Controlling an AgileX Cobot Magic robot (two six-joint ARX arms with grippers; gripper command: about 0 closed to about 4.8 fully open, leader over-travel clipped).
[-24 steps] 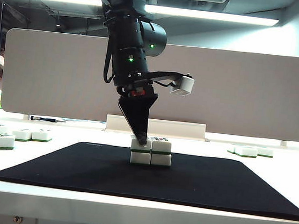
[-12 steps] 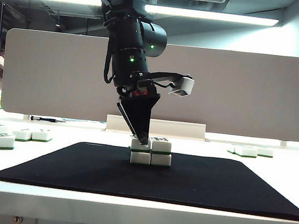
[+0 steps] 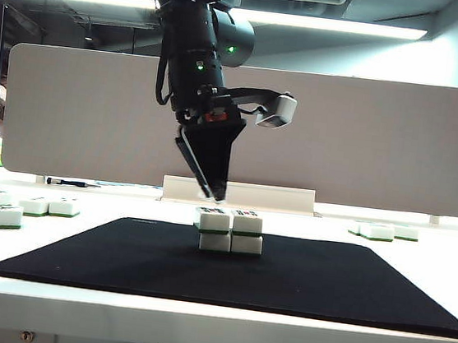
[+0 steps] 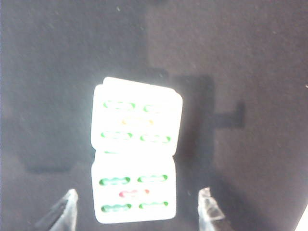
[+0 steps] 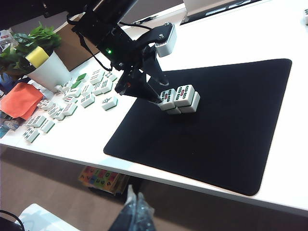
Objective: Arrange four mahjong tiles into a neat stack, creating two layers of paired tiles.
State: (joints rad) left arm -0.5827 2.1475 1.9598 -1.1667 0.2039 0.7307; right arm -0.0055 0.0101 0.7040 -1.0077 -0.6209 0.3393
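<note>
The stack (image 3: 230,231) of four mahjong tiles stands near the middle of the black mat (image 3: 119,267), two tiles wide and two high, with the upper left tile sitting slightly proud of its neighbour. The left gripper (image 3: 212,193) hangs directly above that upper left tile, clear of it, with nothing between its fingers; in the left wrist view the two fingertips (image 4: 67,204) stand well apart on either side of the tile faces, so the jaws are spread wide and empty. The tiles look like small, rigid, smooth-faced blocks, and should be judged light and hard: they will not deform under a pinch, but the glossy faces may slip, and a sideways nudge could shift a whole layer. The safest hold on any one tile would be across its two short end faces, square to them, with a straight vertical approach. The right gripper (image 5: 137,211) appears only as a dark blurred shape at the edge of its own wrist view, well away from the mat, and it is closed. In the left wrist view the tile faces are overexposed, so the printed marks are faint and the lower layer is hidden beneath the upper. Spare tiles (image 5: 72,98) lie scattered off the mat beside a potted plant (image 5: 38,53).
</note>
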